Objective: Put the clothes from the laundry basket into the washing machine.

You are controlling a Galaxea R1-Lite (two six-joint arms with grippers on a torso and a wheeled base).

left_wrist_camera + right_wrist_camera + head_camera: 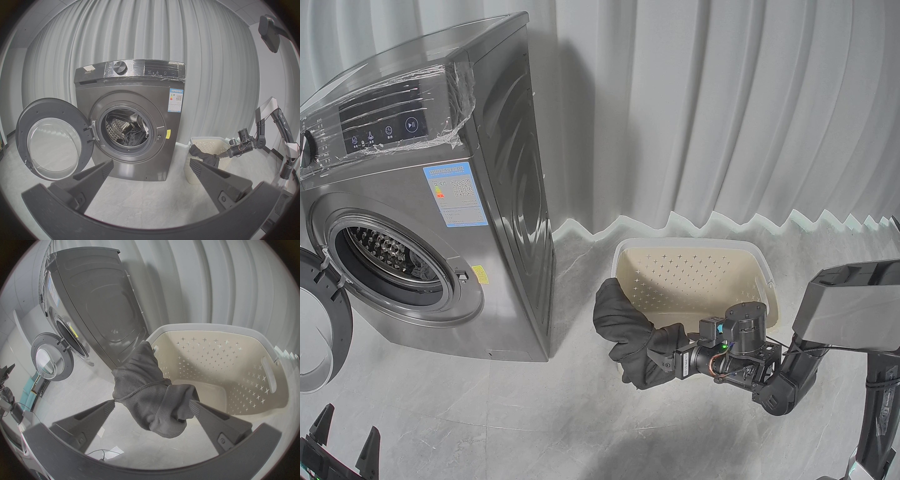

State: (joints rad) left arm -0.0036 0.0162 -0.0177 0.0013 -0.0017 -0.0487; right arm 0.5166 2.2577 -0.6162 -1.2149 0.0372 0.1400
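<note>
Marble floor [487, 400], white curtain [737, 106], right tool [152, 403] spread around dark garment [140, 380] on basket [218, 327] rim, left tool [150, 163] apart

The black two-fingered left gripper [350, 422] hangs low and close in on the robot's left, its jaws spread wide and level. The right arm [800, 369], black-jointed with a silver upper link, folds down at the elbow and runs its wrist out level toward the left. There the matching black right gripper [150, 402] also has its fingers [100, 415] wide apart.
</note>
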